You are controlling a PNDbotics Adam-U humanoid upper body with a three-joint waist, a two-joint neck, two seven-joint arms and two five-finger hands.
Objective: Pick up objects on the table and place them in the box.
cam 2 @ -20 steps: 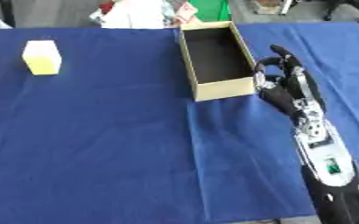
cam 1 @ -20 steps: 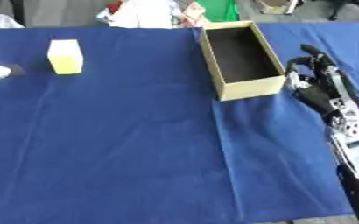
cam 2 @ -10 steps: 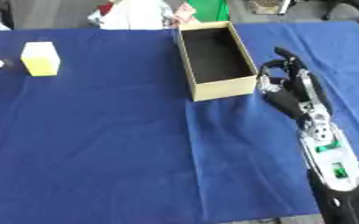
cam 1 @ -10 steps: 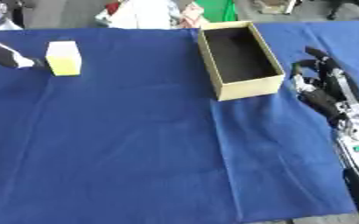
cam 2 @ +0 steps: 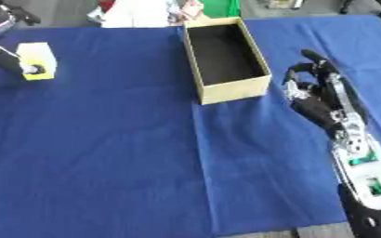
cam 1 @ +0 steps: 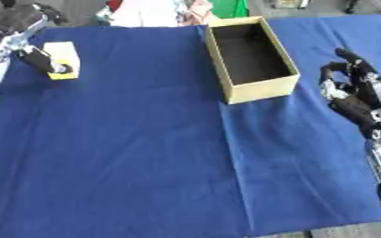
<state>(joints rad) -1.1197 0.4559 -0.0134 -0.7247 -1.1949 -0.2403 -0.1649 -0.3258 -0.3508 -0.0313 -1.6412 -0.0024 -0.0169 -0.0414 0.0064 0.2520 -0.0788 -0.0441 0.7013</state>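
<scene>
A pale yellow block (cam 1: 64,56) lies on the blue cloth at the far left. My left hand (cam 1: 33,51) reaches in from the upper left corner, and one dark finger reaches to the block's near side; its other fingers rise above and do not close on it. An open cardboard box (cam 1: 250,58) with a dark, empty inside stands at the upper middle. To the right of the box, apart from it, my right hand (cam 2: 314,96) hovers with relaxed, slightly bent fingers and holds nothing.
The blue cloth (cam 1: 145,153) covers the whole table, and its near edge shows at the bottom right. White, green and other items (cam 1: 177,9) sit behind the table's far edge, just past the box.
My left hand has come in from the left edge and reached the yellow block. The right hand has stayed beside the box. The camera has shifted a little.
</scene>
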